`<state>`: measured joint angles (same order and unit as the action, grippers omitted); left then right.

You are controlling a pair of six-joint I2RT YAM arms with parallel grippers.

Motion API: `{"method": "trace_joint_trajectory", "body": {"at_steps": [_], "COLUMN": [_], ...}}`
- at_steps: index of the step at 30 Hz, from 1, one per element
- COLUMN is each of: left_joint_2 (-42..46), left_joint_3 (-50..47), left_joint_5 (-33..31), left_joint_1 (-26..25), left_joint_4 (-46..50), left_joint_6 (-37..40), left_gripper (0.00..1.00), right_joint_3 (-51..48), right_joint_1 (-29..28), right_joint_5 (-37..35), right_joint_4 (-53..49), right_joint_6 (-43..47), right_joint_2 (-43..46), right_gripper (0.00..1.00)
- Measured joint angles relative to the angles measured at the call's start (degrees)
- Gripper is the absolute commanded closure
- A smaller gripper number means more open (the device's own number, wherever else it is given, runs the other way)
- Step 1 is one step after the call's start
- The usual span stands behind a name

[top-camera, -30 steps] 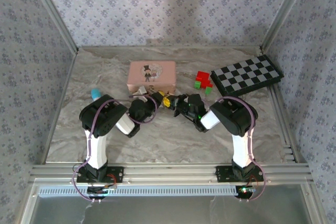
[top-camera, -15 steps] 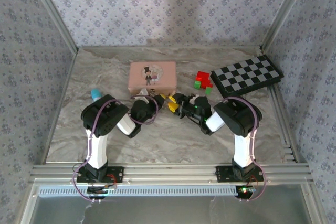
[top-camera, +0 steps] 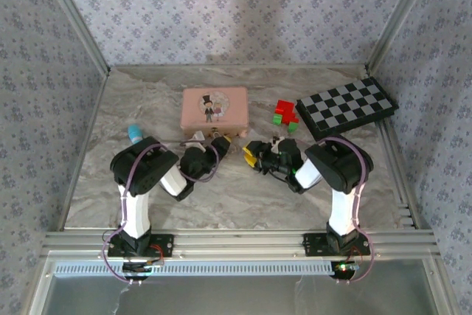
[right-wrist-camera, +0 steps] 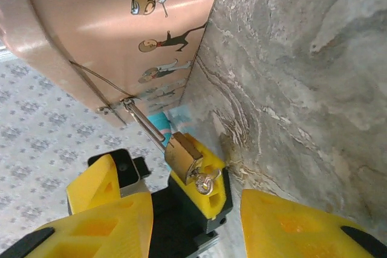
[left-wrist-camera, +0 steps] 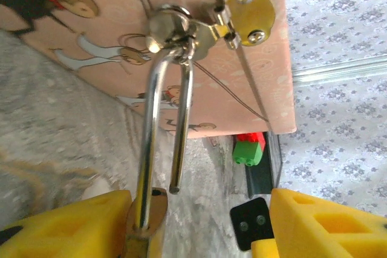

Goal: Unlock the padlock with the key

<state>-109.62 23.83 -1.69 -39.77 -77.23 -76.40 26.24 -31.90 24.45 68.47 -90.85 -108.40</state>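
Observation:
The brass padlock hangs by its silver shackle from the clasp of the pink box. One shackle leg is free of the body. A small silver key sticks in the keyhole. My left gripper is open, with the padlock body resting against its left finger and a wide gap to the other finger. My right gripper stands open a short way to the right of the padlock, nothing between its yellow fingers. Seen from above, the grippers face each other in front of the box.
A folded chessboard lies at the back right. Red and green bricks sit between it and the pink box. A blue object lies behind the left arm. Patterned walls close in the table on three sides.
My right gripper opened, let go of the key and drew back to the right. My left gripper then opened off the padlock body and slid slightly toward the front.

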Motion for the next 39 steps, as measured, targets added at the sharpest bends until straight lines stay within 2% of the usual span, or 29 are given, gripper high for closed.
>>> {"method": "trace_joint_trajectory", "body": {"at_steps": [5, 8, 14, 18, 21, 27, 34, 39], "left_joint_2": [9.6, 16.9, 32.7, 43.7, 49.2, 54.0, 55.6, 56.9], "left_joint_3": [-4.2, -5.3, -5.5, -5.4, -5.4, -5.4, -5.4, -5.4], "left_joint_5": [-1.2, -1.2, -1.6, -2.2, -1.7, 0.8, 4.1, 5.3], "left_joint_1": [0.4, 2.0, 7.5, 12.8, 18.4, 27.9, 33.0, 33.5], "left_joint_4": [9.9, 20.0, 40.8, 51.9, 57.6, 63.5, 65.9, 66.4], "left_joint_6": [-0.3, 0.2, 3.7, 8.1, 10.8, 14.5, 16.0, 16.0], "left_gripper": [0.24, 0.20, 0.12, 0.10, 0.10, 0.10, 0.10, 0.10], "right_joint_3": [3.4, 8.7, 26.0, 38.9, 47.2, 61.7, 78.2, 84.5], "right_joint_1": [-1.3, -2.7, -7.4, -12.5, -16.3, -23.5, -27.5, -27.6], "right_joint_5": [-0.8, -2.0, -7.4, -12.2, -16.2, -25.6, -36.7, -43.4], "right_joint_4": [-17.6, -30.7, -59.1, -74.9, -84.1, -100.0, -115.0, -121.3], "right_joint_6": [11.3, 20.2, 40.1, 51.9, 57.5, 63.8, 67.4, 68.5], "right_joint_2": [9.1, 14.6, 16.5, 12.8, 8.4, -2.3, -16.2, -21.1], "right_gripper": [0.52, 0.50, 0.42, 0.40, 0.40, 0.39, 0.39, 0.40]}}
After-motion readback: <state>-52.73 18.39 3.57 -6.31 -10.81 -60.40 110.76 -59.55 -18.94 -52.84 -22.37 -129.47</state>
